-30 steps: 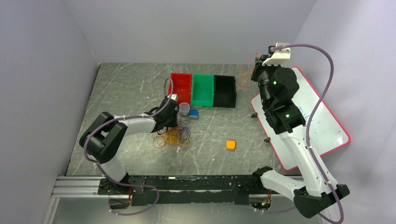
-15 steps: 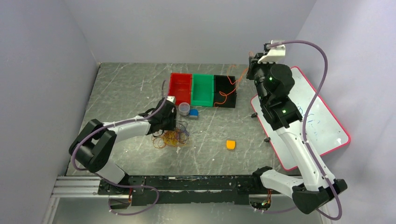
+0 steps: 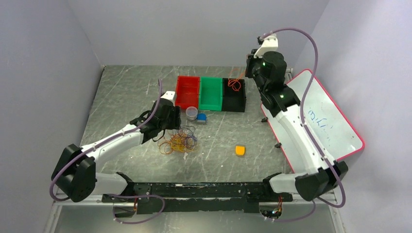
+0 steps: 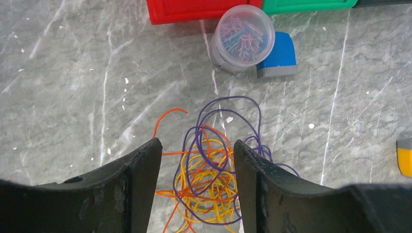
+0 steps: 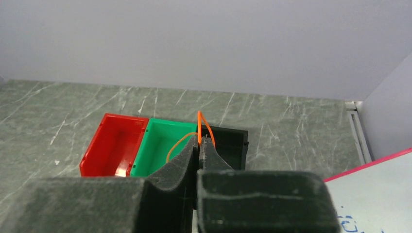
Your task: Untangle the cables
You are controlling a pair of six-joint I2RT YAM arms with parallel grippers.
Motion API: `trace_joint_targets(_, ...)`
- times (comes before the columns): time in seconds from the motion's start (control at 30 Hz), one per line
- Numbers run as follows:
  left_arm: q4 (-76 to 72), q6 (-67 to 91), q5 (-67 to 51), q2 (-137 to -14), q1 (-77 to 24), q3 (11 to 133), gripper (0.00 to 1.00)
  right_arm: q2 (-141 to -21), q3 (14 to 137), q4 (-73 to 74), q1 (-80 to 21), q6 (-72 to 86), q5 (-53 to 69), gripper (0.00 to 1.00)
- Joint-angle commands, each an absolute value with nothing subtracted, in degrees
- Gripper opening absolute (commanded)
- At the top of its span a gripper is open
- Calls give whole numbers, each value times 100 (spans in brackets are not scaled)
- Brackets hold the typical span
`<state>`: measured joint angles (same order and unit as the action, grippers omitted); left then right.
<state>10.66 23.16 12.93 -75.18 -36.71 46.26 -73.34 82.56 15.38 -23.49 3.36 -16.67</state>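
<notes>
A tangle of cables, yellow-orange, purple and red-orange loops, lies on the grey table; in the left wrist view the tangle shows between my fingers. My left gripper hovers just above it, open, holding nothing. High at the back, my right gripper is shut on a red-orange cable. That cable dangles in loose loops over the black bin.
A red bin, a green bin and the black bin stand in a row at the back. A clear cup and a blue block sit near the tangle. An orange block and a whiteboard lie to the right.
My left gripper has opened and risen straight up, still over the tangle. My right arm has swung left, carrying the red-orange cable over the black bin.
</notes>
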Motion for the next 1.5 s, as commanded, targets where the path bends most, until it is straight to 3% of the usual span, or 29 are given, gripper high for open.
trace_joint_targets(0.0, 1382, 2232, 1538, -7191, -3700, 4714, 62, -7800, 8679, 1851, -2116, 549, -1402, 0)
trace_joint_targets(0.9, 1881, 1889, 1668, -6811, -3693, 4966, 60, -10052, 8777, 1396, -1508, 650, -778, 0)
trace_joint_targets(1.47, 1815, 1807, 1402, -7365, -3691, 5227, 58, -10446, 8644, 1679, -1504, 424, -2131, 0)
